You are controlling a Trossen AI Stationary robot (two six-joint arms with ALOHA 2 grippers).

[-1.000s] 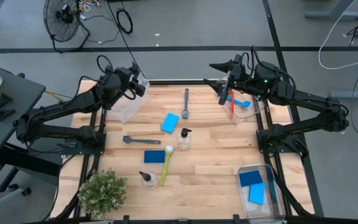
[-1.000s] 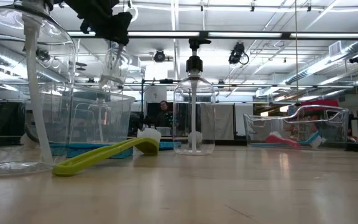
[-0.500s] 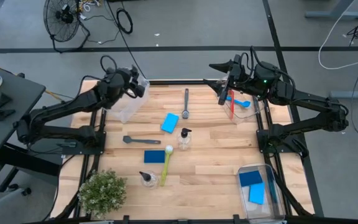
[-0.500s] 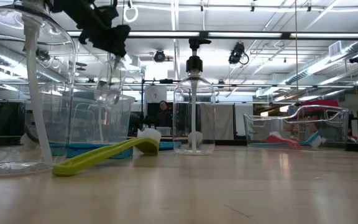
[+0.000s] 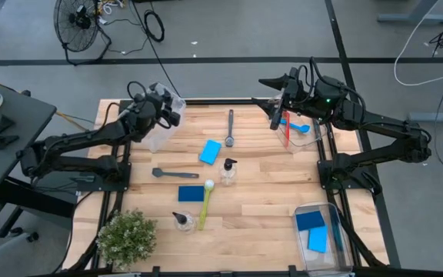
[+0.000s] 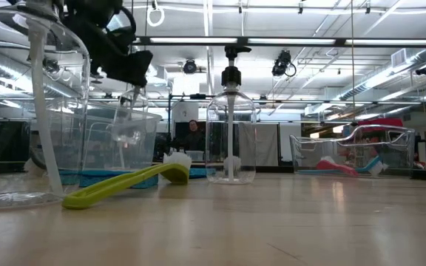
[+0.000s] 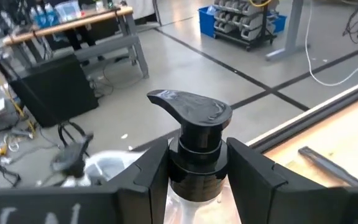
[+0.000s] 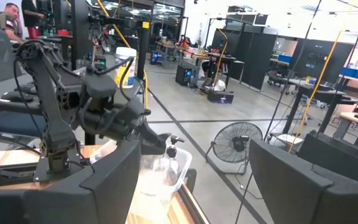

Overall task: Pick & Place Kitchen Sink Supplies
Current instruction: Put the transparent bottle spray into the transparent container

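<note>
My left gripper point(image 5: 162, 108) is at the table's far left corner, above a clear bin point(image 5: 154, 135), shut on a small clear bottle with a black pump top point(image 7: 191, 112). In the low view the bottle point(image 6: 128, 122) hangs down into that bin point(image 6: 148, 144). My right gripper point(image 5: 277, 108) waits open in the air near the far right, touching nothing. On the table lie a grey brush point(image 5: 230, 127), two blue sponges point(image 5: 211, 151) point(image 5: 191, 192), a dark grey brush point(image 5: 171, 174), a yellow-green brush point(image 5: 205, 203) and two more bottles point(image 5: 228, 171) point(image 5: 183, 221). My left gripper pinches the bottle by its black collar point(image 7: 197, 163), just under the pump head, one finger point(image 7: 146, 177) on each side. The fingers come from the side. The bottle hangs below them, lifted, its clear body inside the bin's walls; whether it touches the bin's floor I cannot tell.
A clear bin at the far right point(image 5: 311, 137) holds a red and a blue brush. Another bin at the near right point(image 5: 320, 209) holds blue sponges. A green potted plant point(image 5: 127, 237) stands at the near left corner. Bare wood shows at the middle right.
My left gripper has moved down over the far-left bin, keeping its hold. The bottle, which hung above the bin's rim, now hangs lower, inside its walls. The right arm has stayed still.
</note>
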